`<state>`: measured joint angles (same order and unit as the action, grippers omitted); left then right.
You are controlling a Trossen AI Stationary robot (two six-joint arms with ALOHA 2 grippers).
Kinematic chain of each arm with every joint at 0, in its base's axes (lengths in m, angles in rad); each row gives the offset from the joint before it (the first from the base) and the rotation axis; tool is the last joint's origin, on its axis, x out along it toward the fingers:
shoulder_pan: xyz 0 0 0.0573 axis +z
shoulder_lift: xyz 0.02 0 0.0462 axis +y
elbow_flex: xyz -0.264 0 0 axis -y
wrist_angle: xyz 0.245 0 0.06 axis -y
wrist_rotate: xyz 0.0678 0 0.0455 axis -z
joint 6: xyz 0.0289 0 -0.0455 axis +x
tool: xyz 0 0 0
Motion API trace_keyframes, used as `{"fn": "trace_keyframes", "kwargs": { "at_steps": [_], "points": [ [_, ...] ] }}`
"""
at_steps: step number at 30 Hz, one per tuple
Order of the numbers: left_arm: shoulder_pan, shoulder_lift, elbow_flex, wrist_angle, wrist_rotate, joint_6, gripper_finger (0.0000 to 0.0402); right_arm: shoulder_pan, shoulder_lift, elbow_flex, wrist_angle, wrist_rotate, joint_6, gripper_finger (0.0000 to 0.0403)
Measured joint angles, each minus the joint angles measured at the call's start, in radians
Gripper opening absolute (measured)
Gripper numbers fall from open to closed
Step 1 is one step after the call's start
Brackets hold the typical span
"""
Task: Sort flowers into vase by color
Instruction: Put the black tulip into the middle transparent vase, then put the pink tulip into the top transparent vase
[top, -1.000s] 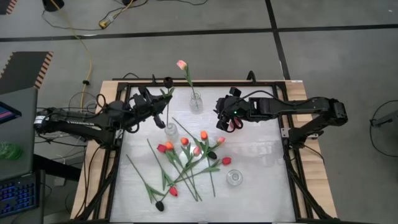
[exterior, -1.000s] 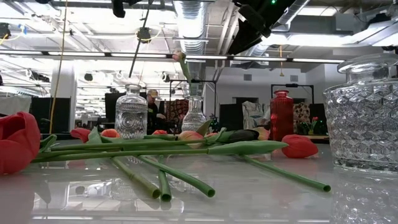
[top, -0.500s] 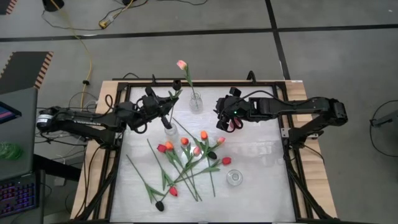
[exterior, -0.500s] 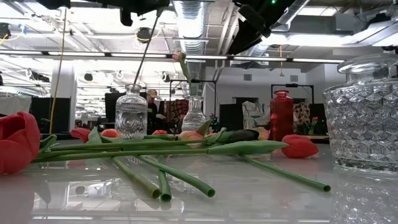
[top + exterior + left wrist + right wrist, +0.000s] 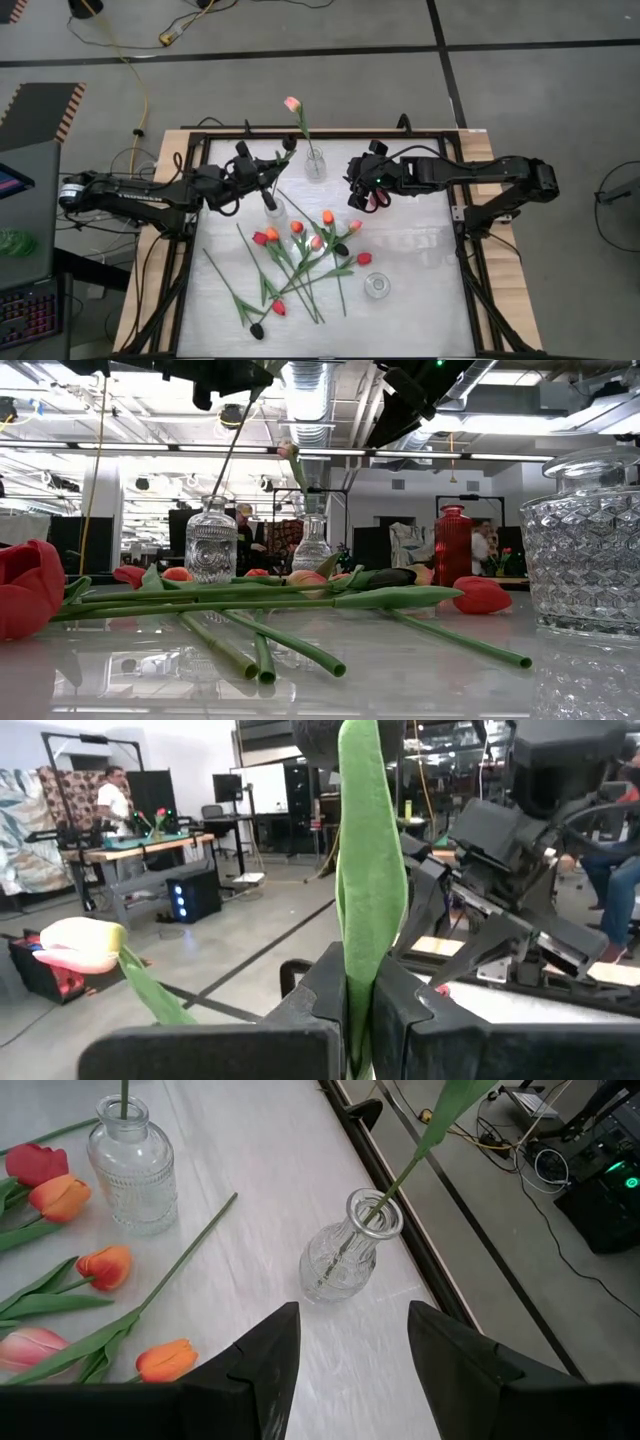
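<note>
My left gripper (image 5: 262,172) is shut on a tulip (image 5: 370,870). Its dark head (image 5: 320,738) is above the fingers. Its stem (image 5: 232,445) slants down into a clear glass vase (image 5: 273,210) near the table's far left. Another glass vase (image 5: 315,163) at the far edge holds a pink tulip (image 5: 292,103) by its stem. My right gripper (image 5: 372,198) hovers open to the right of that vase (image 5: 345,1255), touching nothing. A pile of red, orange, pink and black tulips (image 5: 300,255) lies on the table's middle. My left gripper pinches the tulip's green leaf and stem (image 5: 368,935) between its two fingers (image 5: 330,995), a short way below the head. The fingers lie across the stem. The flower is lifted and tilted, and its lower end (image 5: 215,498) sits in the vase neck (image 5: 212,505).
A third glass vase (image 5: 377,286) stands without flowers near the table's right, large in the low view (image 5: 585,550). A black frame (image 5: 470,250) borders the table. People and furniture show in the room beyond.
My left gripper has moved toward the table's right, over the near-left vase, still shut on the tulip. The flower has tipped, and its lower stem end, first hanging above the vase, has gone into the vase neck.
</note>
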<state>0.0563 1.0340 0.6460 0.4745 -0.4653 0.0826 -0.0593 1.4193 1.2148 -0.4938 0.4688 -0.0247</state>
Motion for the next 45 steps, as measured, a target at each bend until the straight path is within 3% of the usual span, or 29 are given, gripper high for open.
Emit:
{"fn": "trace_keyframes", "kwargs": {
  "at_steps": [6,11,20,29,34,41,45],
  "points": [
    [0.0,-0.017,0.0,0.0,-0.033,0.002,0.0009,0.0,0.0,0.0,0.0,0.0,0.0,0.0212],
    [0.0,-0.052,0.0,-0.041,-0.038,-0.007,0.0042,0.0,0.0,0.0,0.0,0.0,0.0,0.0212],
    [0.0,-0.107,0.0,-0.239,-0.038,-0.041,0.0102,0.0,0.0,0.0,0.0,0.0,0.0,0.0212],
    [0.0,-0.229,0.0,-0.461,-0.032,-0.053,0.013,0.0,0.0,0.0,-0.003,0.0,0.0,0.0212],
    [0.0,-0.312,0.0,-0.572,0.029,-0.095,0.013,0.0,0.0,0.0,-0.003,-0.016,0.02,0.0212],
    [-0.001,-0.394,0.0,-0.744,0.169,-0.145,0.013,0.013,0.0,0.0,-0.005,-0.167,0.096,0.0212],
    [-0.001,-0.402,0.0,-0.823,0.252,-0.218,0.013,0.042,0.0,0.0,-0.006,-0.182,0.096,0.0212]
  ]
}}
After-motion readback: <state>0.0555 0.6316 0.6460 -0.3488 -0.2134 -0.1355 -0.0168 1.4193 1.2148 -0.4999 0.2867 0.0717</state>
